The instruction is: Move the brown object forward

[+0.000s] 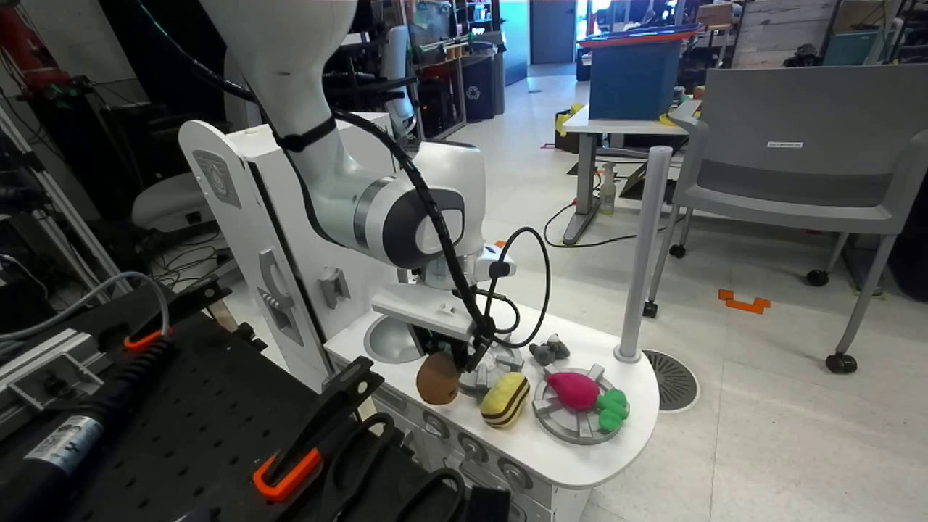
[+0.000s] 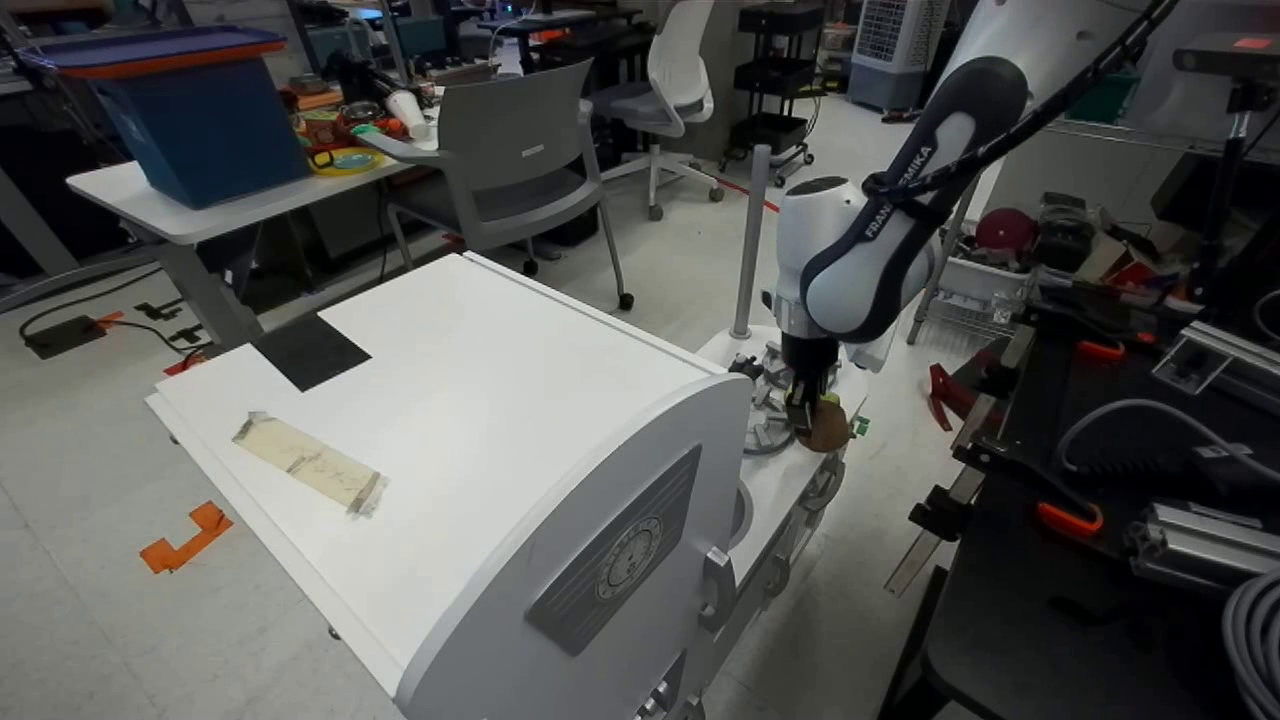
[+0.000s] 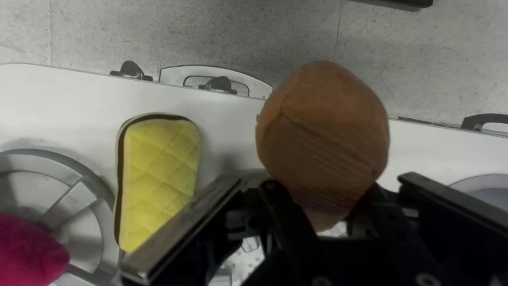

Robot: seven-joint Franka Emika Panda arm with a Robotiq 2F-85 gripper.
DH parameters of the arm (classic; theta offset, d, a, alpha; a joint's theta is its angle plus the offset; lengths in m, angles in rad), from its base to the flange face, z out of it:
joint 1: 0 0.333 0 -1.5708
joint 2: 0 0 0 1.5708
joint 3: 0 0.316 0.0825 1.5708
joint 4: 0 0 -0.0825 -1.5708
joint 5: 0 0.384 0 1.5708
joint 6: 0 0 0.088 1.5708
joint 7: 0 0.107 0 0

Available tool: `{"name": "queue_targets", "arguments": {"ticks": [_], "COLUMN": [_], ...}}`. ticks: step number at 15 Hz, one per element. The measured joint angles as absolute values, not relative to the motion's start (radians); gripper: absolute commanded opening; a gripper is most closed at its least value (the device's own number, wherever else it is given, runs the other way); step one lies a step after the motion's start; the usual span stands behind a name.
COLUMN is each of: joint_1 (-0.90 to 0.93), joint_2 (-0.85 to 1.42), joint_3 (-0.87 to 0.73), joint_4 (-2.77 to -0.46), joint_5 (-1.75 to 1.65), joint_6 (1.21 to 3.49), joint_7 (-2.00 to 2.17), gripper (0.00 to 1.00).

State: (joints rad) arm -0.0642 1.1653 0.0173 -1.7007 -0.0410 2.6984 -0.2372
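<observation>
Nearest, the black bench (image 1: 181,420) fills the lower left of an exterior view. Beyond it runs the front edge of the white counter (image 1: 641,397); in the wrist view a strip of counter shows along that edge, upper left of the frame. I observe the gripper (image 3: 323,198) clamped on the brown object (image 3: 322,135). The object sits right of centre in the wrist view, projecting past the gripper and overlapping the counter edge there; whether it touches the counter I cannot tell. The yellow piece (image 3: 158,174) lies to its left, apart. Farther off, a grey post (image 1: 644,250) rises at the counter's rounded end; beyond, floor (image 1: 783,413) and a grey chair (image 1: 819,119).
</observation>
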Motion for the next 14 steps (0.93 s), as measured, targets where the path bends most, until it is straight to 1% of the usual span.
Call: {"name": "queue_targets", "arguments": {"ticks": [2,3,4,5,7,9,10,12,14], "joint_1": [-0.057,-0.054,-0.05,-0.047,-0.041,-0.037,-0.036,-0.035,-0.028], "joint_2": [1.182,1.191,1.201,1.211,1.229,1.247,1.253,1.262,1.265], "joint_3": [0.017,0.016,0.015,0.014,0.012,0.008,0.007,0.009,0.012], "joint_4": [-1.692,-1.687,-1.68,-1.673,-1.658,-1.639,-1.629,-1.619,-1.62], "joint_5": [-0.052,-0.057,-0.062,-0.067,-0.075,-0.076,-0.076,-0.076,-0.076], "joint_6": [2.728,2.743,2.755,2.768,2.782,2.784,2.784,2.784,2.784], "joint_7": [-0.237,-0.237,-0.237,-0.237,-0.237,-0.237,-0.237,-0.237,-0.236], "gripper": [0.06,0.18,0.36,0.5,0.66,0.78,0.87,0.98,1.0]}}
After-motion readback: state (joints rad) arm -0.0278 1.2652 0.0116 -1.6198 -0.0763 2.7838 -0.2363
